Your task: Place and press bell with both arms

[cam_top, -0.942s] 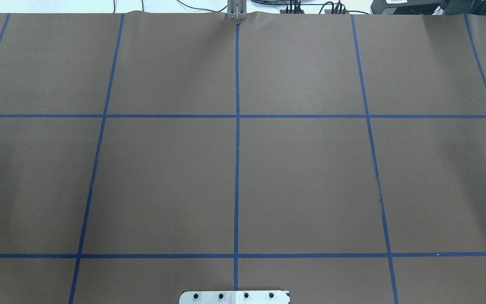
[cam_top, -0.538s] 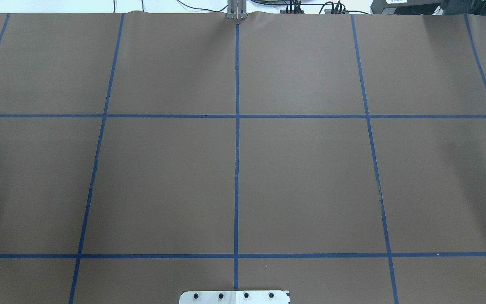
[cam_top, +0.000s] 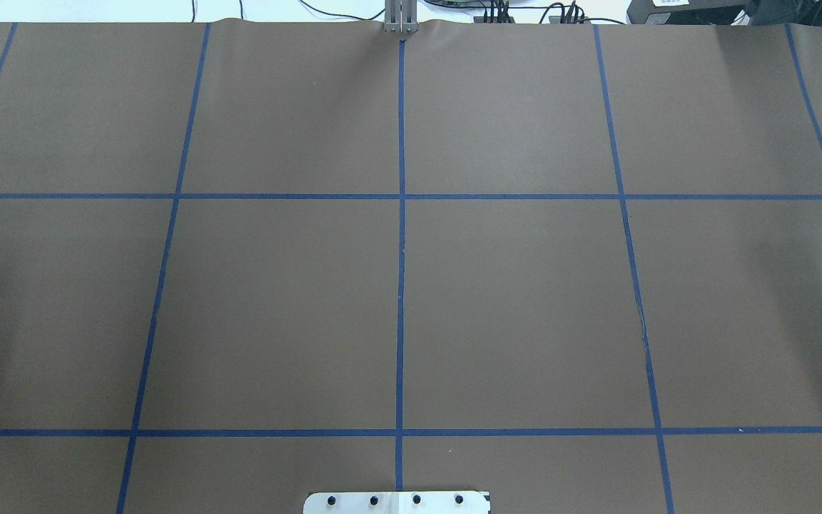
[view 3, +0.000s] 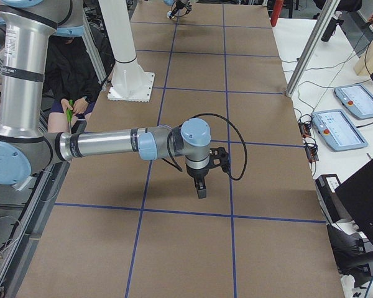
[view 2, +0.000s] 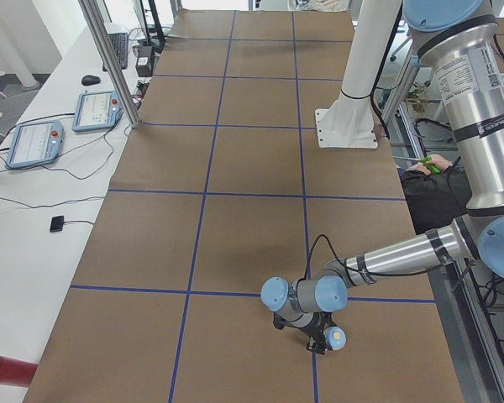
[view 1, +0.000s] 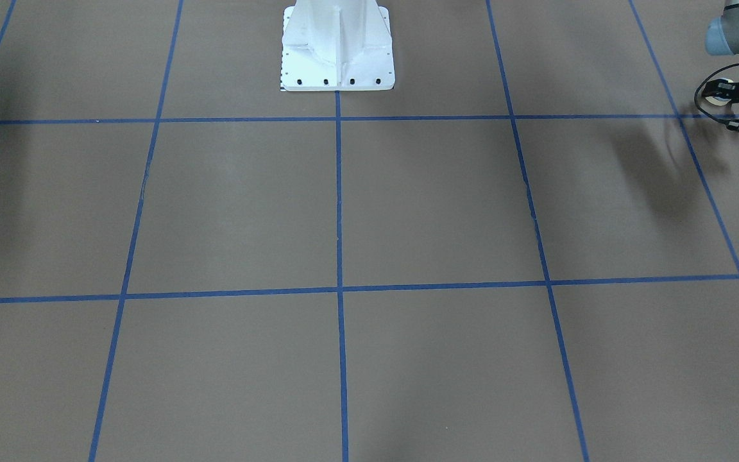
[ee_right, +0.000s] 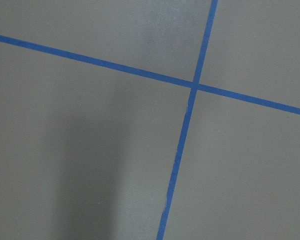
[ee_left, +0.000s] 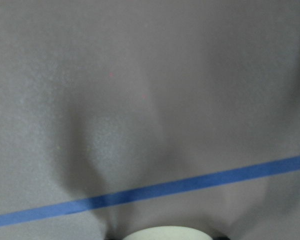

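While the fingers of the left gripper (view 2: 326, 335) are closing around the bell, we are seeing it resting on the brown table cover (cam_top: 525, 300) at the table's left end, beside a blue tape line (ee_left: 155, 189), with its cream rim peeking in at the bottom of the left wrist view. The right gripper (view 3: 200, 188) is pointing straight down over the cover, well apart from the bell, and we cannot tell how its fingers are standing.
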